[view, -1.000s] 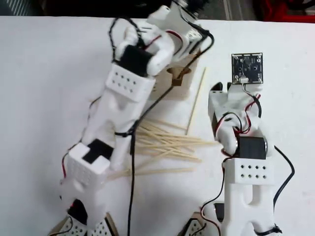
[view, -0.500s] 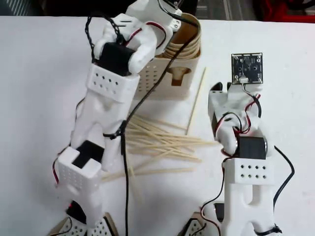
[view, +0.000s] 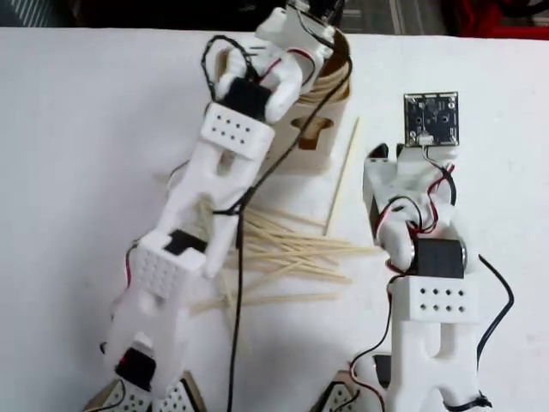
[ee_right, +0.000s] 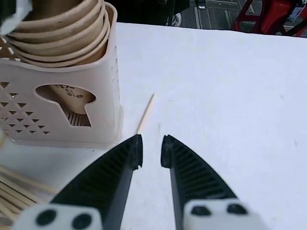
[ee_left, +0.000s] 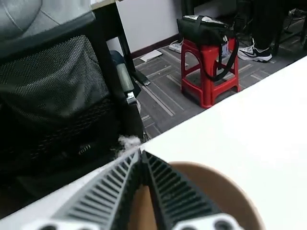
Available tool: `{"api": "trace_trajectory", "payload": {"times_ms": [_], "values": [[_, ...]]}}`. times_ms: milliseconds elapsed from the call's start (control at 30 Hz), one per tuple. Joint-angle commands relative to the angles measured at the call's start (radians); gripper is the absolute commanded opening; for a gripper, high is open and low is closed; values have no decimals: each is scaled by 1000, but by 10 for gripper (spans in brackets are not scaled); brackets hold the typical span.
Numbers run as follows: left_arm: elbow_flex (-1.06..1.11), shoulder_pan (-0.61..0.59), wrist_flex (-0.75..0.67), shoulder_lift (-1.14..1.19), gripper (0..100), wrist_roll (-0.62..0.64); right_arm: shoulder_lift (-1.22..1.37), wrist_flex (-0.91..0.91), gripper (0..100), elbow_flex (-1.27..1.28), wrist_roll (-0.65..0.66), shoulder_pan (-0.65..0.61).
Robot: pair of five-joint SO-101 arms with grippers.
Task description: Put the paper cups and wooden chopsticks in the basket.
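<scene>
A beige slotted basket (view: pixel 313 144) at the back of the table holds a stack of brown paper cups (view: pixel 334 64). My left gripper (view: pixel 319 15) hovers over that stack. In the left wrist view its jaws meet at the tips (ee_left: pixel 141 154), shut and with nothing between them, above a cup's rim (ee_left: pixel 216 189). Several wooden chopsticks (view: pixel 287 249) lie in a loose pile between the two arms. One single chopstick (view: pixel 343 176) lies beside the basket. My right gripper (ee_right: pixel 151 143) is low over the table, open by a narrow gap, with that single chopstick (ee_right: pixel 145 114) just beyond it and the basket (ee_right: pixel 62 112) to one side.
The left arm's links (view: pixel 219 172) lie over part of the chopstick pile. White table (view: pixel 77 129) spreads bare to the left of the basket and to the right (ee_right: pixel 230 86). Past the far edge stand a red stool (ee_left: pixel 208 72) and a dark chair (ee_left: pixel 53 96).
The left arm swung its gripper left, off the basket, then back right over the cups. The right arm kept still.
</scene>
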Motion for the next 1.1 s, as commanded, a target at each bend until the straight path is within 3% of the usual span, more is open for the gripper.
{"api": "trace_trajectory", "payload": {"times_ms": [0,533,767,1067], "values": [[-17,35,-29,33,22,11,-19,-19,77,-11,-2,8],[-6,105,164,12,23,9,-19,-21,77,-11,-2,13],[-17,101,166,88,23,9,-19,-21,77,-11,-2,13],[-17,107,172,-61,22,9,-19,-21,77,-11,-2,13]]}}
